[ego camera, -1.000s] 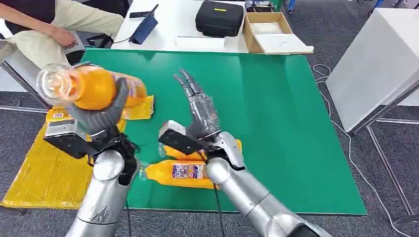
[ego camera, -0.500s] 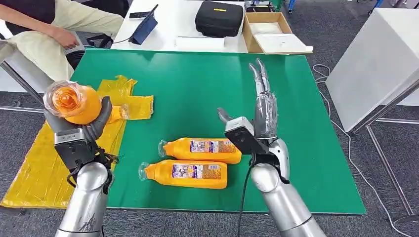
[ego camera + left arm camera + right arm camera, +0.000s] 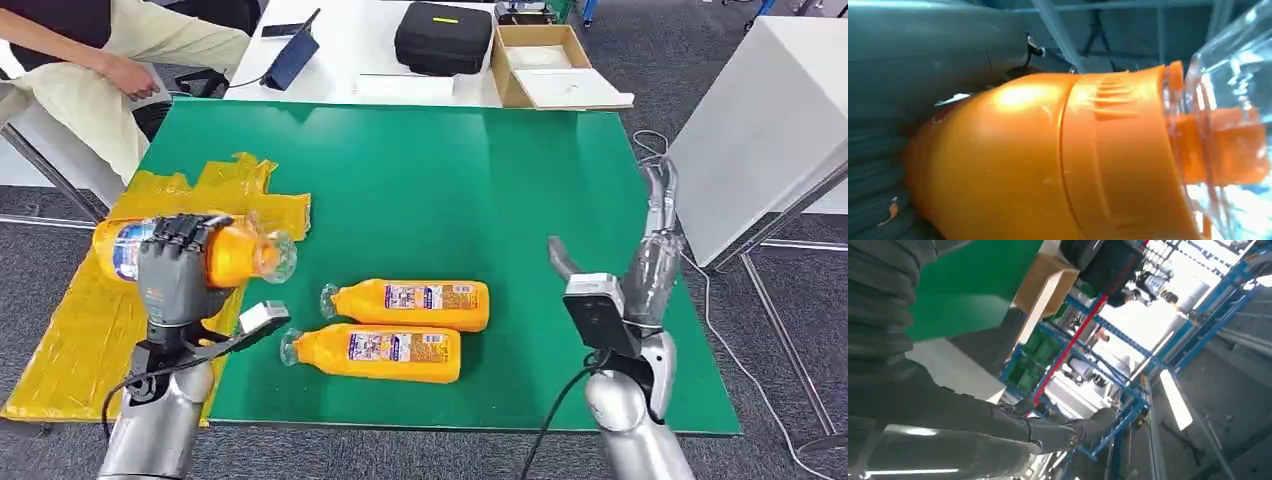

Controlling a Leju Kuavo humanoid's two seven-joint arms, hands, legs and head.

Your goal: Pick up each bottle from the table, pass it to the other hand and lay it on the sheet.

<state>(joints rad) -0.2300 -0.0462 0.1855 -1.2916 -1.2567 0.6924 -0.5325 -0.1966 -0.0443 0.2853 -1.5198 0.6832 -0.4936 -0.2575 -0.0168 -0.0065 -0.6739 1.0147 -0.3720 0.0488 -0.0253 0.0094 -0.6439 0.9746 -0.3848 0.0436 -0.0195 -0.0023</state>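
Observation:
My left hand (image 3: 178, 268) grips an orange bottle (image 3: 225, 252) lying sideways above the yellow sheet (image 3: 95, 340) at the table's left edge, its clear cap end toward the table's middle. The left wrist view shows that bottle (image 3: 1048, 160) close up, clear cap end beyond the orange body. Two more orange bottles lie on the green table (image 3: 480, 180): one (image 3: 410, 303) behind, one (image 3: 375, 352) nearer me. My right hand (image 3: 655, 250) is raised near the table's right edge, fingers straight and apart, holding nothing; its fingers (image 3: 1048, 432) are stretched out in the right wrist view.
A person sits at the back left (image 3: 90, 60). Behind the green table stands a white table with a black case (image 3: 443, 35), a cardboard box (image 3: 545, 65) and a tablet (image 3: 293, 55). A white cabinet (image 3: 770, 120) stands to the right.
My left hand turned the bottle from cap-toward-camera to lying sideways and lowered it over the sheet. My right hand swung from the table's middle out to its right edge.

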